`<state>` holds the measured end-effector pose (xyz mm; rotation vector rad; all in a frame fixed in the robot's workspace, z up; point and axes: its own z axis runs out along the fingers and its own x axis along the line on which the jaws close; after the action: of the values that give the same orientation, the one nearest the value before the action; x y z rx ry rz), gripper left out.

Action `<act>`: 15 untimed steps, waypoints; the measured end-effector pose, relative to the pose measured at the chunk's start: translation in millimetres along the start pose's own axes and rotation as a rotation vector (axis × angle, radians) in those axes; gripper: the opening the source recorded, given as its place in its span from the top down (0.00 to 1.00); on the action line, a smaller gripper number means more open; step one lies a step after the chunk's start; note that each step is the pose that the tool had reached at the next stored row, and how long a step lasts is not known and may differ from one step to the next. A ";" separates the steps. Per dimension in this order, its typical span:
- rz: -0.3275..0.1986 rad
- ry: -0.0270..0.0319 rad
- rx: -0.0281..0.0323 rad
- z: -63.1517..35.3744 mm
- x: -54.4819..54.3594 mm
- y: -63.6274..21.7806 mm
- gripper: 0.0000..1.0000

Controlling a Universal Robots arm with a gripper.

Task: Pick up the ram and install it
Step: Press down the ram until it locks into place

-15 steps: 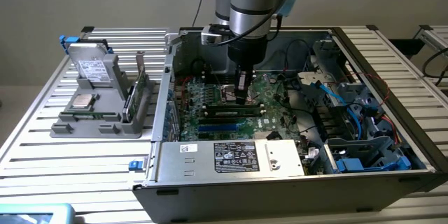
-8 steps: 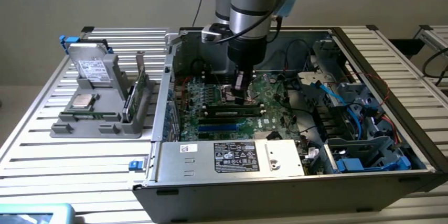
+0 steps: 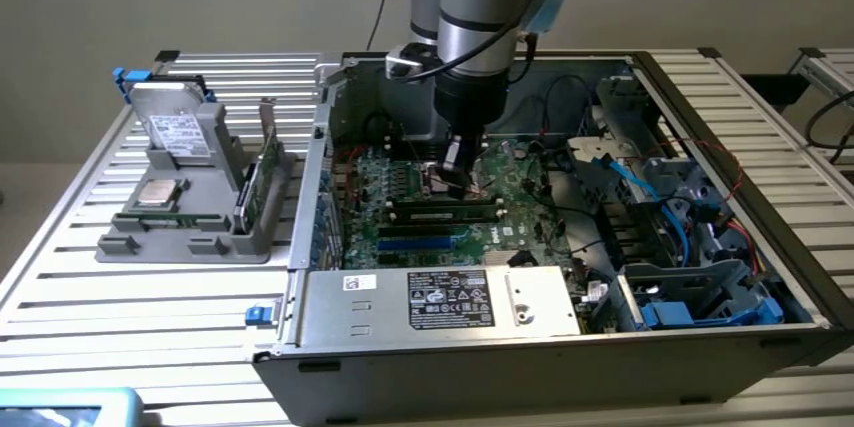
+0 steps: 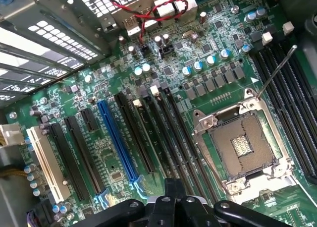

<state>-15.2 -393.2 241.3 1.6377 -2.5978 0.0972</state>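
My gripper (image 3: pixel 455 179) hangs low inside the open computer case (image 3: pixel 721 107), just above the green motherboard (image 3: pixel 527 197), and its fingers are shut with nothing visibly between them. A long dark stick, apparently the ram (image 3: pixel 447 215), lies seated in a memory slot just in front of the gripper, toward the case's front. In the wrist view the gripper (image 4: pixel 173 202) hovers over the row of black memory slots (image 4: pixel 166 133) beside the open processor socket (image 4: pixel 240 145). Another green stick (image 3: pixel 271 172) stands upright in the grey holder (image 3: pixel 187 232) outside the case.
The holder also carries a silver processor chip (image 3: pixel 163 192) and a drive (image 3: pixel 180 127). A metal power-supply cover (image 3: pixel 441 297) spans the case's front. Blue and red cables (image 3: pixel 641 172) and drive cages crowd the exterior view's right. Black and blue expansion slots (image 4: pixel 116 138) lie beside the memory slots.
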 end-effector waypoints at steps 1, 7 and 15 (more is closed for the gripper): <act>0.006 -0.0026 0.0049 0.0 -0.1 0.0 0.89; 0.048 -0.0160 0.0313 -0.1 -0.1 0.1 0.89; 0.115 -0.0299 0.0580 -0.1 -0.1 0.1 0.89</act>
<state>-15.2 -393.0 241.3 1.5171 -2.7360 0.1567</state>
